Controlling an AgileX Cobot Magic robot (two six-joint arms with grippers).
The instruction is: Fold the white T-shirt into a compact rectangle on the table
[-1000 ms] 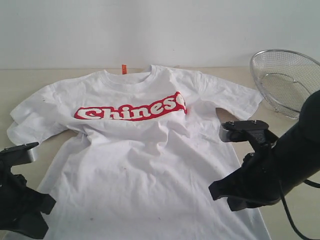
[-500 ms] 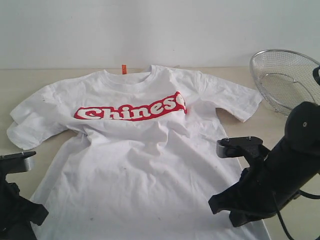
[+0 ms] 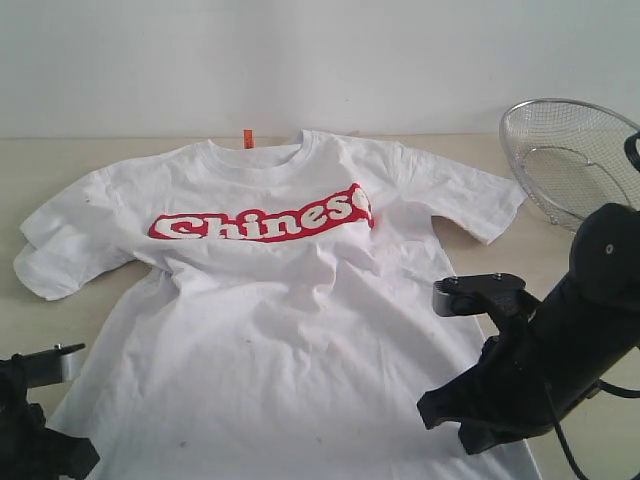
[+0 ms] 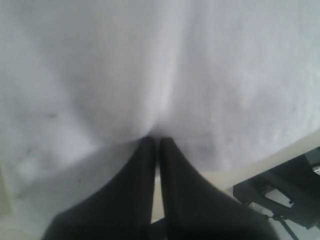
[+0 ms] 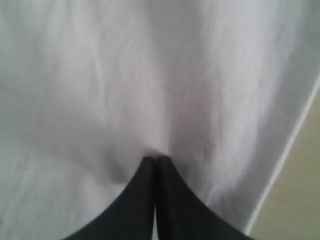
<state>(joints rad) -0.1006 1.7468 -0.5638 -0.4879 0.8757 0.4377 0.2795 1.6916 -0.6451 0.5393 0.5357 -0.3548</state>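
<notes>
The left tool (image 4: 156,142) and right tool (image 5: 156,160), each pinching the white T-shirt (image 3: 290,320) hemward of its red banner (image 3: 262,220), have drawn back, smoothing it flat on the counter (image 3: 60,160), seemingly before any fold.

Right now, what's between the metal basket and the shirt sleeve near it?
Only a bare strip of table separates that sleeve of the white T-shirt from the wire basket; the exterior view shows it.
</notes>
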